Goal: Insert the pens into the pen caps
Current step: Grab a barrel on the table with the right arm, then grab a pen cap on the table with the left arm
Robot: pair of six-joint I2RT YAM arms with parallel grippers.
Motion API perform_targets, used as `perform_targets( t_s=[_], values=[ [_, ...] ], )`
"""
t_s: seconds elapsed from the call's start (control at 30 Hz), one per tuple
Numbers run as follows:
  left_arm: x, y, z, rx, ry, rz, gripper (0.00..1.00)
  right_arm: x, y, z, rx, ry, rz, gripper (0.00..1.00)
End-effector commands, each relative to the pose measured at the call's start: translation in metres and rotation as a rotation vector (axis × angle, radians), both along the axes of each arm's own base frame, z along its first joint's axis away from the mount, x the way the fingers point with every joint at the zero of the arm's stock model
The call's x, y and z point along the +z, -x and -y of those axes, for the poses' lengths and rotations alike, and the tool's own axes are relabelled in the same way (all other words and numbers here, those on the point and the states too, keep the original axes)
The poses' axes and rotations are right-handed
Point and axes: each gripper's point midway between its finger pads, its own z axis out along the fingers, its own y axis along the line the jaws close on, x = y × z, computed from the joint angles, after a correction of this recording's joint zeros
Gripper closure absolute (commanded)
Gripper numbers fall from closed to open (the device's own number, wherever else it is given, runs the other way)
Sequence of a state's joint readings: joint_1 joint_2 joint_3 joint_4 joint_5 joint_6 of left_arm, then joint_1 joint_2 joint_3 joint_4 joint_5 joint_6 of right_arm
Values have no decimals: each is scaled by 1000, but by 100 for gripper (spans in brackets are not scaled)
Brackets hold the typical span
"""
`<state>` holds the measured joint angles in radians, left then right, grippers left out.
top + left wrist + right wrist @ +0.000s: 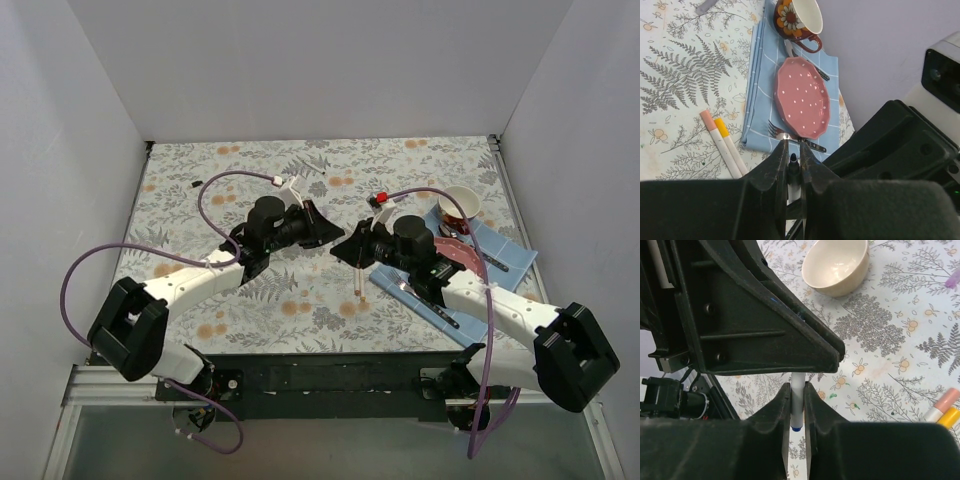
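Observation:
My left gripper (325, 228) and right gripper (346, 250) meet above the middle of the flowered cloth. In the left wrist view the jaws (792, 146) are shut on a pen (793, 165) with a dark tip and white barrel. In the right wrist view the jaws (797, 388) hug a white pen barrel with a blue end (797, 407); its upper part is hidden behind the left gripper. Two pens, one pink-ended and one yellow-ended (722, 145), lie side by side on the cloth (358, 283). A small purple piece (954, 277), perhaps a cap, lies at the frame edge.
A blue napkin (505, 245) at the right carries a pink dotted plate (802, 97), a fork (774, 131) and a spoon. A flowered cup (795, 17) stands beyond the plate. A cream bowl (836, 265) sits on the cloth. White walls close in the table.

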<state>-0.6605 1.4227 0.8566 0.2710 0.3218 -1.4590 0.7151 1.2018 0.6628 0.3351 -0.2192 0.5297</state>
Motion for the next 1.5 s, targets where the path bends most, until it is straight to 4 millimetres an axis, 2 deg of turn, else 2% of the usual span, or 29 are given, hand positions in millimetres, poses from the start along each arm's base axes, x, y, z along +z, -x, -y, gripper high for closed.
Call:
perform_targets(
  t_s=[0.0,0.07,0.17,0.23,0.27,0.33,0.37,0.4,0.43,0.5,0.53,0.57,0.7,0.8,0.83,0.87,0.93,0.97,1.0,1.03,1.07,1.1,1.13,1.2,1.27,1.37,1.4,1.43,1.47],
  values=[
    [33,18,-3,-55,79,69,100,18,6,-17,71,-105,16,88],
    [39,21,-4,-60,90,73,100,21,9,-19,91,-125,22,99],
    [46,22,-5,-65,89,71,100,25,10,-18,88,-143,32,99],
    [47,19,-12,-20,61,54,72,28,10,-15,74,-150,37,99],
    [50,16,-16,8,54,54,53,30,10,-11,57,-153,43,99],
    [54,7,-35,143,27,34,23,28,11,-8,44,-149,34,99],
    [61,0,-45,219,26,26,20,29,10,-5,25,-150,35,99],
    [53,-2,-57,305,12,-58,17,24,11,-4,21,-144,25,99],
    [57,-17,-80,463,7,-65,13,21,12,-2,13,-140,20,99],
    [60,-21,-104,599,-1,-142,7,15,12,2,-7,-134,8,99],
    [66,-31,-131,754,13,-148,4,14,12,3,-12,-132,6,99],
    [65,-32,-146,819,10,-180,2,11,13,4,-12,-124,-1,99],
    [69,-47,-216,1000,-115,-129,2,6,15,5,6,-84,-8,99],
    [55,-55,-275,1012,-631,82,2,12,17,3,30,-74,-7,99],
    [40,-51,-290,982,-790,95,2,13,18,3,34,-73,-8,99],
    [26,-45,-315,901,-1083,139,2,19,20,1,48,-81,0,99],
    [1,-37,-355,848,-1375,79,8,20,22,3,53,-66,0,99],
    [-1,-37,-369,835,-1503,113,11,22,23,3,60,-62,2,99],
    [0,-40,-362,793,-1467,140,13,17,26,5,66,-41,-18,99],
    [-4,-43,-366,715,-1411,116,18,16,28,6,75,-24,-12,99],
    [-9,-45,-364,532,-1431,161,23,15,29,8,80,-11,-17,99],
    [-15,-47,-366,469,-1440,172,27,17,30,8,86,0,-14,99],
    [-21,-44,-382,460,-1483,135,27,11,34,10,94,29,-43,99],
    [-46,-29,-399,297,-1534,52,28,17,36,11,115,50,-29,99],
    [-67,-20,-411,236,-1441,9,29,15,40,14,121,65,-43,99],
    [-89,-9,-416,207,-1367,-21,28,16,44,12,145,68,-62,99],
    [-105,0,-416,180,-1353,-55,28,18,44,11,153,71,-70,99],
    [-113,5,-415,143,-1339,-61,28,28,41,7,162,60,-50,99],
    [-121,6,-415,129,-1343,-57,30,24,45,9,174,86,-80,99]
  ],
)
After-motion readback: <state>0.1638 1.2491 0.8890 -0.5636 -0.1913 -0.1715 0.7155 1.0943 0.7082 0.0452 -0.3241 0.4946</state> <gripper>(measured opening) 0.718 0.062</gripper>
